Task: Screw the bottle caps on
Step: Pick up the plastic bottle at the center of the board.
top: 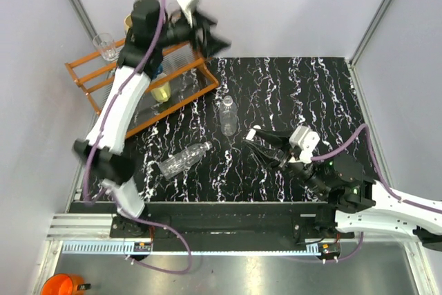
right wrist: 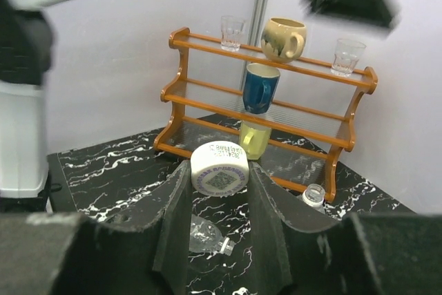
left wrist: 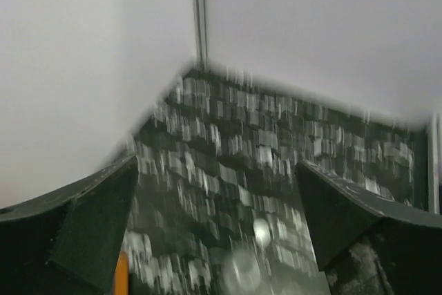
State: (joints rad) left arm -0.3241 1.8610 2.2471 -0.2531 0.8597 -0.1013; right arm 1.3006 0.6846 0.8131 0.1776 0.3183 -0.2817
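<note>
Grip on one white bottle cap [right wrist: 219, 168] is shown plainly only by the right wrist view: the cap is pinched on edge between the two dark fingers of the right gripper [top: 255, 139], its printed face turned to the camera, the fingers narrowed onto it. From the top view the same gripper is seen low over the black marbled desk [top: 311, 88], right of centre, but the cap is hardly made out there.

Both bottles are seen from above. The upright bottle [top: 228, 114] stands uncapped near the middle of the desk, just off the corner of the orange wooden rack [top: 90, 74]. The lying bottle [top: 183, 160] rests on its side nearer the arm bases, well apart from the right gripper. In the right wrist view they appear beyond and below the cap.

The rack's load is best read from the right wrist: two glasses [right wrist: 232, 31], a beige mug [right wrist: 283, 38], a blue mug [right wrist: 261, 88] and a yellow cup [right wrist: 254, 139].

The left gripper [top: 213, 31] is held high above the rack, its fingers spread wide and nothing between them. Its own view is blurred; little more than desk and wall is made out.
</note>
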